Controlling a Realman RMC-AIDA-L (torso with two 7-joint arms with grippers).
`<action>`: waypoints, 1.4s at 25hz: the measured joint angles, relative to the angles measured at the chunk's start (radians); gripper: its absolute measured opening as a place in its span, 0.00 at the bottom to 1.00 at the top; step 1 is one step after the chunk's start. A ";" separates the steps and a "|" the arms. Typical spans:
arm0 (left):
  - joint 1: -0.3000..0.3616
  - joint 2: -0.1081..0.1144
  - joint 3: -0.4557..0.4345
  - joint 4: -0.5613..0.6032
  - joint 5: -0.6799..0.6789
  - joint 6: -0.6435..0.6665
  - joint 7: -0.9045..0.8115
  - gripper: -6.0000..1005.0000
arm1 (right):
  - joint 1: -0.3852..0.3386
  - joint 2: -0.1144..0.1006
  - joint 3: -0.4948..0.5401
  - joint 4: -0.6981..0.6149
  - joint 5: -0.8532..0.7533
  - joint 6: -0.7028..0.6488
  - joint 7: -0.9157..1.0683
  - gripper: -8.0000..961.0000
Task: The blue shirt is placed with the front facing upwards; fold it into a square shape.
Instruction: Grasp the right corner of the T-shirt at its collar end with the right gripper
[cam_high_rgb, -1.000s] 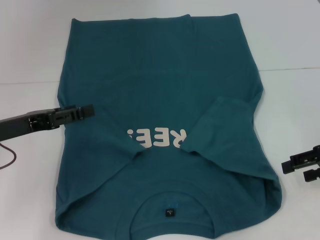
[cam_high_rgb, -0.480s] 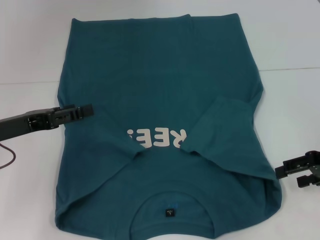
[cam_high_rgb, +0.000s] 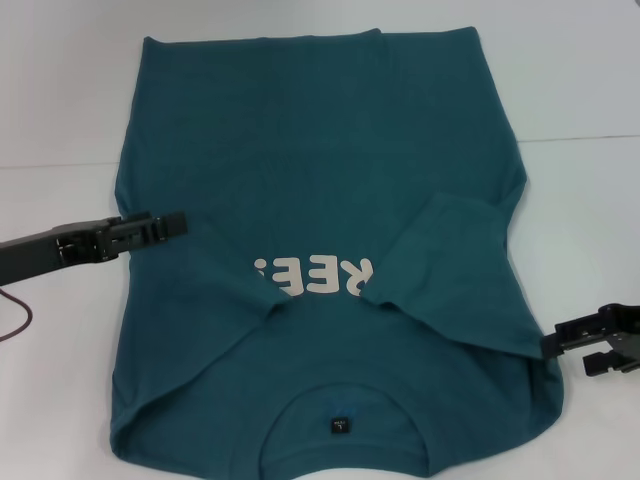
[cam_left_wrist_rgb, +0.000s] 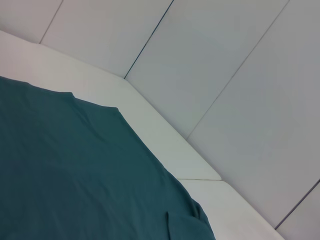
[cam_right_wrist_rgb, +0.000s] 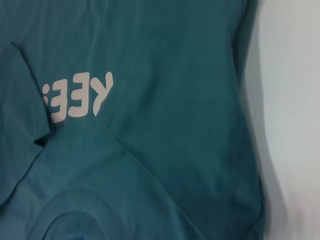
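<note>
The blue shirt (cam_high_rgb: 320, 150) lies flat on the white table, collar and black tag (cam_high_rgb: 341, 424) at the near edge, hem at the far end. Both sleeves are folded inward over the chest and partly cover the cream letters (cam_high_rgb: 315, 275). My left gripper (cam_high_rgb: 178, 222) hovers over the shirt's left edge at mid height. By the shirt's right shoulder edge, my right gripper (cam_high_rgb: 572, 350) stands open and holds nothing. The left wrist view shows the shirt (cam_left_wrist_rgb: 75, 170) and its far hem. In the right wrist view the shirt (cam_right_wrist_rgb: 170, 125) fills most of the picture, with its letters (cam_right_wrist_rgb: 80, 95).
Bare white table (cam_high_rgb: 60, 100) shows on both sides of the shirt and beyond its hem. A thin dark cable (cam_high_rgb: 20, 320) loops at the left edge. Pale wall panels (cam_left_wrist_rgb: 225, 75) rise behind the table's far edge.
My right gripper has moved left and slightly nearer, up to the shirt's right shoulder edge. The left gripper and the shirt have stayed where they were.
</note>
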 joint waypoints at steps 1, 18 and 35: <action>0.000 0.000 0.000 -0.001 0.000 0.000 0.001 0.82 | 0.001 0.002 -0.001 0.000 0.000 0.002 0.000 0.89; 0.003 0.002 -0.003 0.000 0.000 -0.010 0.001 0.82 | 0.017 0.005 -0.013 0.062 -0.002 0.054 -0.002 0.86; 0.001 0.003 0.000 0.000 0.000 -0.038 0.001 0.82 | 0.028 -0.003 -0.012 0.106 -0.002 0.091 0.008 0.78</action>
